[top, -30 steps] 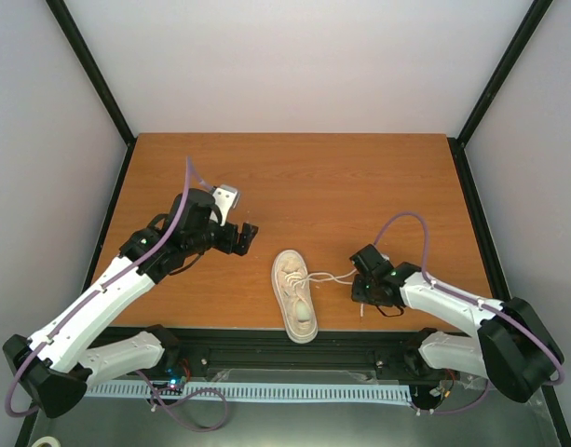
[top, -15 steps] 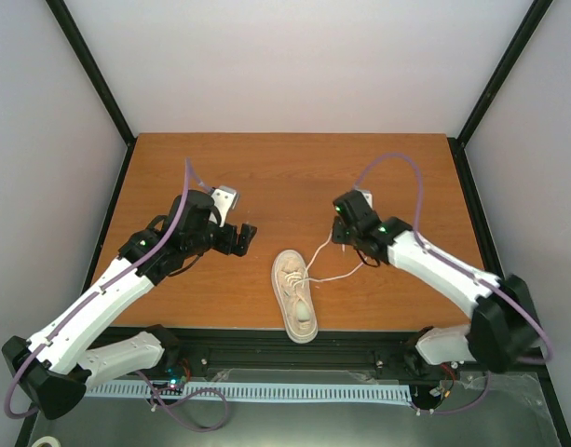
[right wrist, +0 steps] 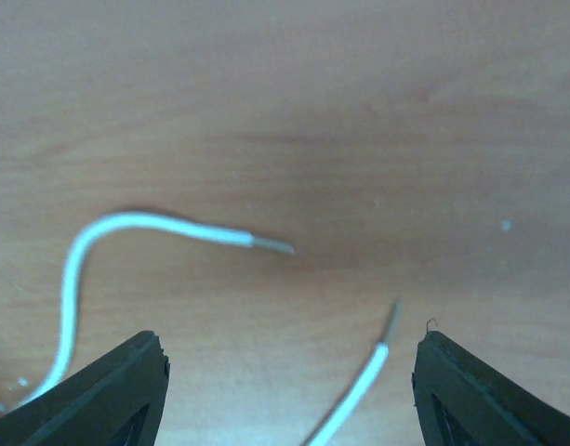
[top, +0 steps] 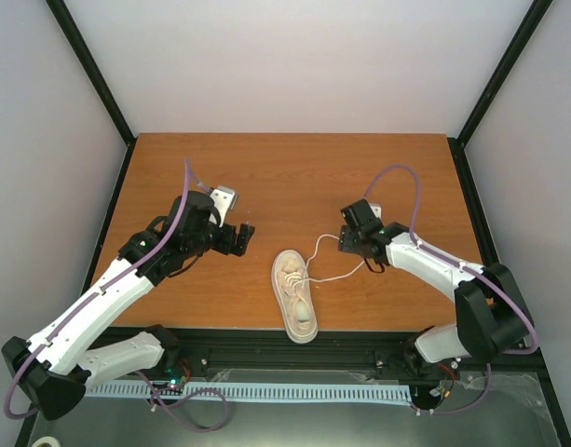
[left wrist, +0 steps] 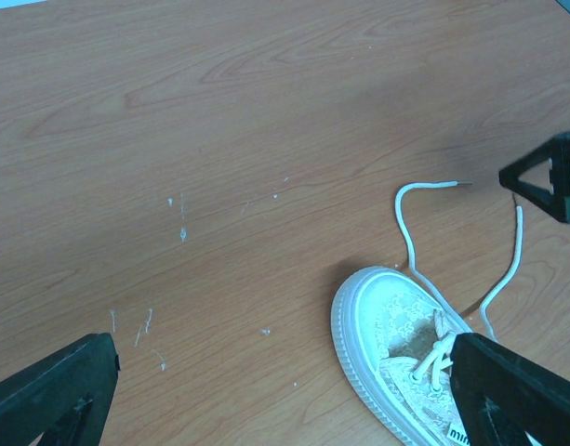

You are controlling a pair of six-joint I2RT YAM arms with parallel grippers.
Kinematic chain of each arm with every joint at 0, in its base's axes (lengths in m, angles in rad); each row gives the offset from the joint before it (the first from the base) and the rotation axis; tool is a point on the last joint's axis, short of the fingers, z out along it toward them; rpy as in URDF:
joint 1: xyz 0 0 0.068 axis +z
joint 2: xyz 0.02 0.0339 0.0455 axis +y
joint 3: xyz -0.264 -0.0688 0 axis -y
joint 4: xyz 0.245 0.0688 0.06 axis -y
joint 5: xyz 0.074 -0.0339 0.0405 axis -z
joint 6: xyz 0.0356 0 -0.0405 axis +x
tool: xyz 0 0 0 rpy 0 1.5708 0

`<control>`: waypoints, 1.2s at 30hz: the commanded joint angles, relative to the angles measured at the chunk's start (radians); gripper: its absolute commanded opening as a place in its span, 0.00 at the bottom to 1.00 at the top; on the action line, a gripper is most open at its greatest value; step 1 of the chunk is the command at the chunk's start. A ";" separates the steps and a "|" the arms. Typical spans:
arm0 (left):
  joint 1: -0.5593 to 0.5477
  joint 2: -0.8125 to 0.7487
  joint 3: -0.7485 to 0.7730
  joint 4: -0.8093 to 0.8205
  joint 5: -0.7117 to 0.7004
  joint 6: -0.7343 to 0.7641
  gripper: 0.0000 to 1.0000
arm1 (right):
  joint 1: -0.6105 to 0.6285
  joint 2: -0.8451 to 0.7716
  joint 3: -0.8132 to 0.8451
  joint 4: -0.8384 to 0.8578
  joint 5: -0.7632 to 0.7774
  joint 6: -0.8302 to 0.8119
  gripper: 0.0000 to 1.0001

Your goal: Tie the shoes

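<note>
Right jaws wide open, empty, hovering over both loose lace ends [right wrist: 173, 226] on the surface [top: 294, 177]. Left jaws also spread, empty, left of the shoe [top: 294, 296]. Best to drop onto one end and pinch just behind its tip. Shoe sits near the front edge, centre; long axis near-to-far, toe pointing away, slightly left.

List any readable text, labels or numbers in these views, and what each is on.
Nothing reads in full.
sneaker: small dark print at its lower end in the left wrist view. It starts like "mi" and is cut off by a finger of the left gripper and the frame edge, so it is not readable.
Top view: nothing legible on the table; the sneaker is too small to tell.
Right wrist view: only laces and wood, no text.
</note>
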 commanded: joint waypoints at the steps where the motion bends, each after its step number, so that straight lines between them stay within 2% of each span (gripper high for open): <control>1: 0.002 -0.008 0.005 -0.011 -0.024 -0.003 1.00 | -0.005 -0.024 -0.102 0.045 -0.064 0.073 0.71; 6: 0.002 0.010 0.014 -0.020 -0.036 -0.013 1.00 | -0.005 0.016 -0.153 0.103 -0.098 0.110 0.65; 17: 0.002 0.017 0.014 -0.022 -0.036 -0.016 1.00 | -0.003 0.096 -0.184 0.110 -0.026 0.147 0.54; 21: 0.002 0.013 0.015 -0.019 -0.041 -0.020 1.00 | -0.003 0.137 -0.186 0.140 -0.034 0.141 0.38; 26: 0.002 0.011 0.015 -0.016 -0.013 -0.090 1.00 | -0.003 0.137 -0.180 0.160 -0.067 0.122 0.04; 27: 0.002 0.006 0.013 -0.009 0.003 -0.132 1.00 | -0.003 0.115 -0.177 0.155 -0.074 0.119 0.03; 30: -0.003 -0.028 -0.044 0.105 0.134 -0.226 1.00 | -0.003 0.001 -0.165 0.111 -0.081 0.107 0.03; 33: -0.030 -0.045 -0.170 0.378 0.283 -0.269 1.00 | -0.003 -0.153 -0.140 0.064 -0.100 0.087 0.03; 36: -0.089 0.004 -0.256 0.571 0.340 -0.239 0.99 | -0.003 -0.284 -0.096 0.048 -0.172 0.061 0.03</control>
